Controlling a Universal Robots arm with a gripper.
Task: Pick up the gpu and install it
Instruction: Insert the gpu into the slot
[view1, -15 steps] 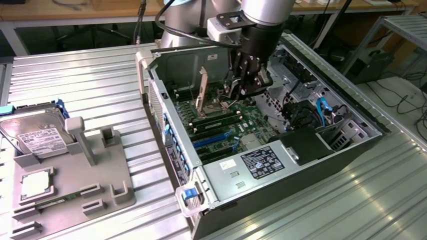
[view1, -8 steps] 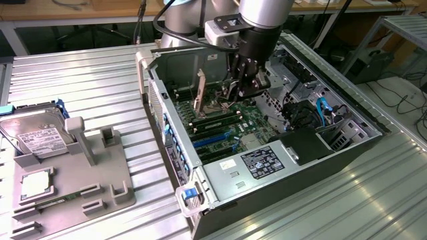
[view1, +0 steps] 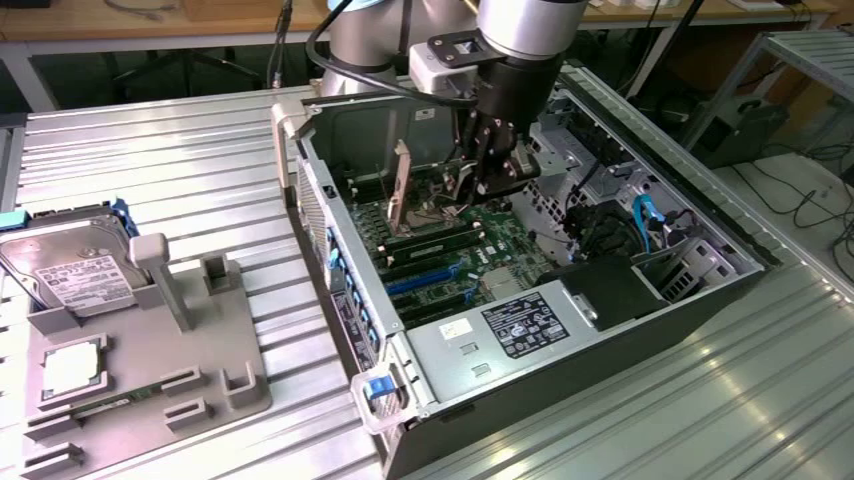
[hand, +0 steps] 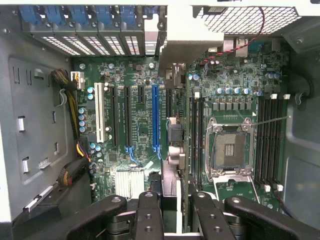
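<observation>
Black tool (view1: 491, 178) on the grey arm is lowered inside the open grey computer case (view1: 400, 330), over the green motherboard (view1: 501, 250). In the wrist view the tool (hand: 170, 210) is pinching the gpu (hand: 172, 150), a thin dark circuit card seen edge-on and held upright between the fingers (hand: 148, 215), just beside the blue expansion slot (hand: 155, 117). On the ribbed metal tabletop (view1: 174, 160), at the exterior view's left, a grey plastic fixture (view1: 147, 360) carries a silver hard drive with white label (view1: 67, 270) and a small square silver chip (view1: 74, 365).
</observation>
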